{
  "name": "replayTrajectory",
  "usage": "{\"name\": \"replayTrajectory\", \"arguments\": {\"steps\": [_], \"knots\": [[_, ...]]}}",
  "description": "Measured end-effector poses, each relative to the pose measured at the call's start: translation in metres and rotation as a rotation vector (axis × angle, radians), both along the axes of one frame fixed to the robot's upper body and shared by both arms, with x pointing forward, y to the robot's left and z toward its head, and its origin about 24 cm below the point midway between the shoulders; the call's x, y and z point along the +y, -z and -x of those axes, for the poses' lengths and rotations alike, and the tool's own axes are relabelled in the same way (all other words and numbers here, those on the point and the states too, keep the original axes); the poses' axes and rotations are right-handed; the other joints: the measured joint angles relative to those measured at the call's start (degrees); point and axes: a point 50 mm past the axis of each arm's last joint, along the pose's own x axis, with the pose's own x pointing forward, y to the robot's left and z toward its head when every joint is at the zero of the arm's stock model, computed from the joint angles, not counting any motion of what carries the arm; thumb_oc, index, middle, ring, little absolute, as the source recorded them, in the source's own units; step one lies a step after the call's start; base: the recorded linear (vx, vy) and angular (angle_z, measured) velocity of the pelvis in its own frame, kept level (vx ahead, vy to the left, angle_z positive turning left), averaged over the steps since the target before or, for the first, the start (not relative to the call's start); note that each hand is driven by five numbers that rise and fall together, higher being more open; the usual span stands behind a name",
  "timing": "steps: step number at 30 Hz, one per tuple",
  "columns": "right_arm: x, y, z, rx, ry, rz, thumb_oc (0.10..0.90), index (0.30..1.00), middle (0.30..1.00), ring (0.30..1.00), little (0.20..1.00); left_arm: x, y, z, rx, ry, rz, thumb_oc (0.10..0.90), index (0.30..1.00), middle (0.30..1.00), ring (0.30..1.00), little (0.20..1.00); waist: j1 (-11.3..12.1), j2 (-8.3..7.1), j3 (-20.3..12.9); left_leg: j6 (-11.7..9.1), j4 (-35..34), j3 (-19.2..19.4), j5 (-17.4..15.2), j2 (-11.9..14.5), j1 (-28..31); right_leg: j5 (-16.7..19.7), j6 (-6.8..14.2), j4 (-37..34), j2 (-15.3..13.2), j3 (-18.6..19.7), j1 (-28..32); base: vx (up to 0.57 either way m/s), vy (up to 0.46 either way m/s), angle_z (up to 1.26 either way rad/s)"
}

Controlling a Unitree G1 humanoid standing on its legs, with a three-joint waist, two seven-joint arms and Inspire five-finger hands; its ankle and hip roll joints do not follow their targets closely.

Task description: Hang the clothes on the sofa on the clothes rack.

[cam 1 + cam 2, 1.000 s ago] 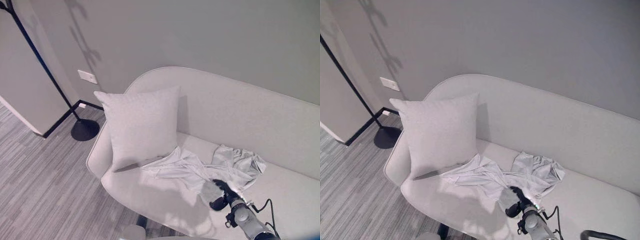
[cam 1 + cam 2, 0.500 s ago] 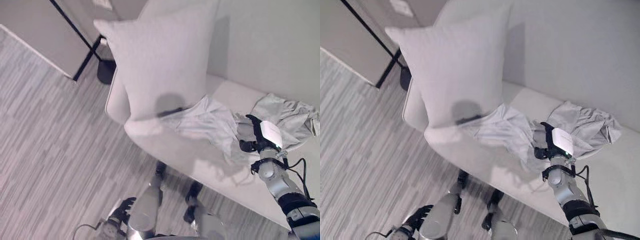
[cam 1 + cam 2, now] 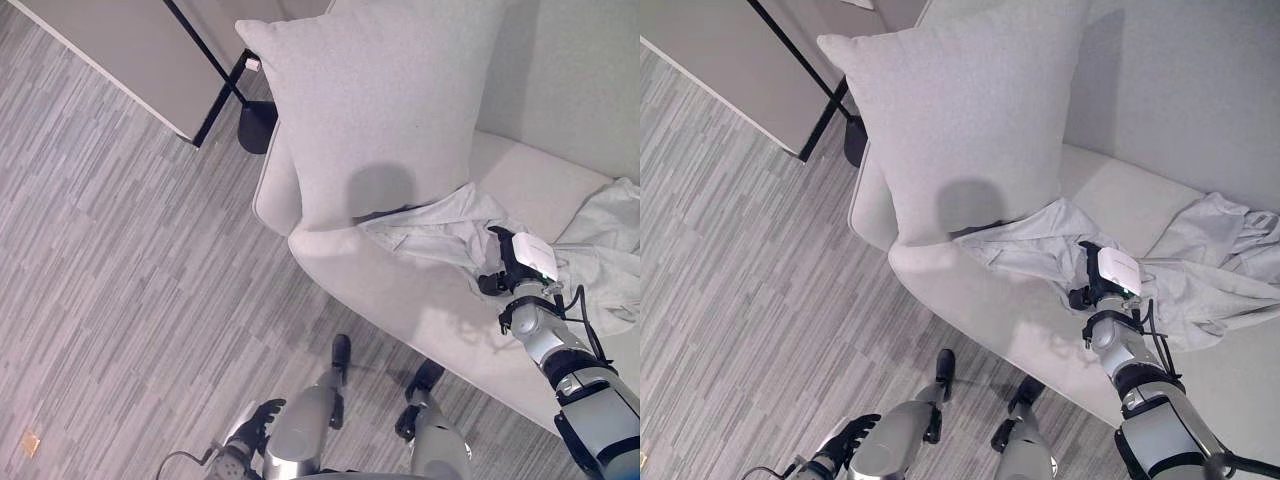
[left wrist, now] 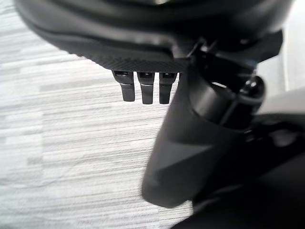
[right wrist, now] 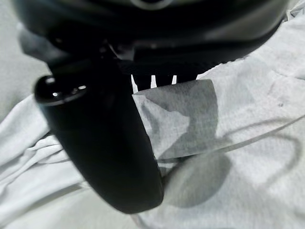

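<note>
Soft even light, wrist views perhaps blurred

Silver-grey right arm [image 3: 585,385], dark right hand [image 3: 505,268] with white cover, dark left hand [image 4: 190,143]

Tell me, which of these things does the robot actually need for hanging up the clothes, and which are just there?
Needed: the crumpled garment on the sofa; the black clothes rack; the right hand on the garment.

Just there: the pillow; the left hand, low above the floor.

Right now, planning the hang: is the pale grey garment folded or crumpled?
Crumpled: the pale grey garment sprawls in loose wrinkles across the light sofa seat.
</note>
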Motion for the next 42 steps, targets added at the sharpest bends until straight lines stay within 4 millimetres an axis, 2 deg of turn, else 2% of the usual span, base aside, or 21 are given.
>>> {"name": "replayTrajectory", "arguments": {"steps": [3, 4, 5, 6, 10, 12, 14, 19, 23, 25, 26, 29, 32, 34, 35, 36, 37, 38, 40, 41, 42], "knots": [[-0.003, -0.009, -0.006, -0.009, 0.024, 0.015, 0.800, 0.900, 0.900, 0.900, 0.900, -0.006, 0.000, 0.002, -0.001, 0.023, 0.013, 0.800, 0.900, 0.900, 0.900, 0.900, 0.1, 1.94, -0.3, 0.0, -1.5, -0.2, 0.0, 0.5, -0.3, 0.4, 0.6, -0.1, 0.7, 0.8, -1.2, 0.03, -0.003, -0.03], [-0.003, -0.012, -0.008, -0.011, 0.022, 0.024, 0.726, 0.789, 0.789, 0.789, 0.789, -0.007, 0.000, 0.002, -0.001, 0.025, 0.014, 0.800, 0.900, 0.900, 0.900, 0.900, 0.1, 2.12, -0.5, 0.0, -1.5, -0.5, 0.0, 0.7, -0.9, 0.4, 0.6, 0.2, 0.8, 0.8, -1.9, 0.02, -0.041, 0.00], [-0.003, -0.014, -0.010, -0.012, 0.021, 0.033, 0.500, 0.451, 0.451, 0.451, 0.451, -0.007, 0.000, 0.002, -0.001, 0.029, 0.014, 0.800, 0.900, 0.900, 0.900, 0.900, 0.1, 2.18, -0.5, -0.1, -1.6, -0.7, 0.0, 0.8, -1.2, 0.4, 0.6, 0.7, 0.8, 0.8, -2.5, 0.00, -0.045, 0.01], [-0.003, -0.014, -0.010, -0.006, 0.021, 0.038, 0.400, 0.300, 0.300, 0.300, 0.300, -0.008, 0.000, 0.002, -0.001, 0.032, 0.014, 0.800, 0.900, 0.900, 0.900, 0.900, 0.1, 2.20, -0.5, -0.1, -1.5, -0.8, 0.0, 0.9, -1.6, 0.3, 0.5, 1.3, 0.8, 0.8, -3.0, 0.00, 0.000, 0.00], [-0.007, -0.034, -0.021, -0.024, 0.064, 0.056, 0.400, 0.300, 0.300, 0.300, 0.300, -0.011, -0.002, -0.002, -0.013, 0.082, 0.009, 0.800, 0.900, 0.900, 0.900, 0.900, 0.5, 2.83, -0.8, -0.4, -1.5, -1.6, 0.1, 1.3, -3.5, -1.6, -1.1, 7.3, -0.1, 0.8, -7.2, -0.01, 0.003, 0.04], [-0.011, -0.039, -0.022, -0.021, 0.084, 0.057, 0.400, 0.300, 0.300, 0.300, 0.300, -0.010, -0.005, -0.006, -0.022, 0.133, -0.006, 0.800, 0.900, 0.900, 0.900, 0.900, 0.6, 2.91, -0.9, -0.7, -1.7, -2.2, -0.1, 1.1, -4.1, -4.8, -1.5, 14.1, -1.7, 0.8, -10.3, 0.02, 0.007, 0.15], [-0.010, -0.036, -0.021, -0.018, 0.100, 0.023, 0.400, 0.300, 0.300, 0.300, 0.300, -0.009, -0.006, -0.008, -0.025, 0.155, -0.020, 0.800, 0.900, 0.900, 0.900, 0.900, 0.3, 2.91, -0.9, -0.3, -1.7, -2.6, -0.2, 0.7, -4.0, -7.2, -1.8, 18.5, -3.2, 0.8, -11.8, 0.02, -0.003, 0.16], [-0.004, -0.024, -0.018, -0.028, 0.086, -0.042, 0.400, 0.300, 0.300, 0.300, 0.300, -0.008, -0.007, -0.008, -0.029, 0.151, -0.023, 0.800, 0.900, 0.900, 0.900, 0.900, -0.1, 2.72, -0.9, 0.0, -1.7, -3.0, 0.6, 0.7, -3.4, -10.5, -2.9, 23.9, -4.4, 0.5, -13.0, 0.02, 0.005, 0.11], [0.014, -0.015, -0.017, -0.082, 0.051, -0.211, 0.400, 0.300, 0.300, 0.300, 0.300, -0.001, -0.006, -0.004, -0.025, 0.112, -0.032, 0.800, 0.900, 0.900, 0.900, 0.900, -1.7, 1.11, -1.2, 0.2, -1.5, -2.6, 0.5, 1.1, -2.6, -11.4, -3.6, 24.9, -4.5, 0.7, -12.7, 0.03, 0.064, -0.02], [0.023, -0.012, -0.011, -0.124, 0.019, -0.287, 0.400, 0.300, 0.300, 0.300, 0.300, 0.002, -0.007, -0.004, -0.028, 0.097, -0.036, 0.800, 0.900, 0.900, 0.900, 0.900, -2.3, 0.44, -1.0, 0.2, -1.6, -2.3, 0.5, 1.1, -2.2, -11.4, -3.6, 24.9, -4.4, 0.9, -12.5, 0.06, 0.057, -0.09], [0.034, -0.009, -0.001, -0.172, -0.033, -0.366, 0.400, 0.300, 0.300, 0.300, 0.300, 0.006, -0.006, -0.003, -0.021, 0.079, -0.045, 0.800, 0.900, 0.900, 0.900, 0.900, -2.9, -0.22, -0.8, 0.2, -1.7, -1.8, 0.5, 1.1, -1.2, -11.4, -3.6, 24.5, -4.2, 1.0, -11.5, 0.04, 0.031, -0.09], [0.045, -0.003, 0.009, -0.183, -0.083, -0.398, 0.400, 0.300, 0.300, 0.300, 0.300, 0.013, -0.006, 0.000, -0.002, 0.082, -0.066, 0.800, 0.900, 0.900, 0.900, 0.900, -3.7, -1.72, -1.1, 0.3, -1.7, -1.3, 0.4, 1.3, 0.6, -10.9, -2.8, 22.8, -3.4, 1.5, -9.3, 0.04, 0.038, -0.07], [0.040, -0.019, 0.029, -0.304, -0.102, -0.468, 0.400, 0.300, 0.300, 0.300, 0.300, 0.022, -0.005, 0.006, 0.014, 0.070, -0.085, 0.800, 0.900, 0.900, 0.900, 0.900, -4.2, -3.52, -1.4, -0.1, -1.3, -1.4, -0.6, 1.6, 2.9, -10.3, -2.4, 20.7, -2.3, 0.9, -5.6, 0.07, 0.029, 0.03], [0.036, -0.043, 0.035, -0.419, -0.122, -0.473, 0.400, 0.300, 0.300, 0.300, 0.300, 0.031, -0.007, 0.006, 0.019, 0.048, -0.106, 0.800, 0.900, 0.900, 0.900, 0.900, -4.5, -5.68, -2.2, 0.2, -0.9, -1.1, -2.0, 1.8, 5.4, -10.3, -1.8, 19.4, -2.1, 1.1, -2.7, 0.11, 0.033, -0.07], [0.035, -0.049, 0.036, -0.454, -0.129, -0.475, 0.400, 0.300, 0.300, 0.300, 0.300, 0.035, -0.006, 0.012, 0.032, 0.042, -0.112, 0.800, 0.900, 0.900, 0.900, 0.900, -4.5, -6.26, -2.8, 0.3, -0.8, -1.1, -2.1, 1.6, 5.9, -10.1, -1.6, 19.0, -2.1, 1.1, -2.0, 0.06, 0.052, -0.06], [0.034, -0.059, 0.036, -0.494, -0.137, -0.475, 0.400, 0.300, 0.300, 0.300, 0.300, 0.038, -0.009, 0.009, 0.017, 0.038, -0.115, 0.800, 0.900, 0.900, 0.900, 0.900, -4.6, -7.01, -3.4, 0.3, -0.8, -0.8, -2.7, 1.6, 6.9, -10.0, -1.5, 18.5, -2.0, 1.3, -0.9, 0.02, 0.048, -0.08], [0.033, -0.078, 0.037, -0.560, -0.166, -0.460, 0.400, 0.300, 0.300, 0.300, 0.300, 0.045, -0.013, 0.008, 0.003, 0.025, -0.122, 0.800, 0.900, 0.900, 0.900, 0.900, -4.4, -7.75, -4.0, 0.2, -0.8, -0.5, -2.8, 1.6, 8.9, -9.4, -1.3, 17.1, -1.5, 1.4, 1.6, 0.02, 0.056, -0.10], [0.035, -0.086, 0.038, -0.591, -0.190, -0.452, 0.400, 0.300, 0.300, 0.300, 0.300, 0.049, -0.014, 0.009, -0.003, 0.008, -0.123, 0.800, 0.900, 0.900, 0.900, 0.900, -4.4, -8.08, -4.8, 0.1, -0.9, -0.5, -3.0, 1.7, 9.6, -9.3, -1.0, 16.6, -1.4, 1.4, 2.4, 0.03, 0.045, -0.10], [0.041, -0.108, 0.037, -0.662, -0.257, -0.434, 0.400, 0.300, 0.300, 0.300, 0.300, 0.054, -0.021, -0.002, -0.045, -0.010, -0.120, 0.800, 0.900, 0.900, 0.900, 0.900, -4.0, -9.36, -7.4, 0.3, -0.9, 0.1, -3.6, 1.6, 10.7, -8.9, -0.7, 15.4, -1.2, 1.8, 3.7, 0.01, 0.086, -0.10], [0.044, -0.115, 0.037, -0.685, -0.279, -0.432, 0.400, 0.300, 0.300, 0.300, 0.300, 0.054, -0.025, -0.008, -0.066, -0.033, -0.109, 0.800, 0.900, 0.900, 0.900, 0.900, -3.9, -9.56, -7.6, 0.3, -1.1, 0.2, -3.6, 1.5, 11.6, -8.4, -0.5, 14.8, -1.1, 1.8, 4.8, 0.00, 0.113, -0.06], [0.050, -0.126, 0.036, -0.725, -0.320, -0.432, 0.400, 0.300, 0.300, 0.300, 0.300, 0.054, -0.035, -0.018, -0.122, -0.113, -0.037, 0.800, 0.900, 0.900, 0.900, 0.900, -3.6, -10.03, -8.7, 0.5, -1.5, 0.2, -3.8, 1.4, 13.2, -8.2, -0.2, 13.8, -1.1, 1.8, 6.5, 0.01, 0.082, 0.00]]}}
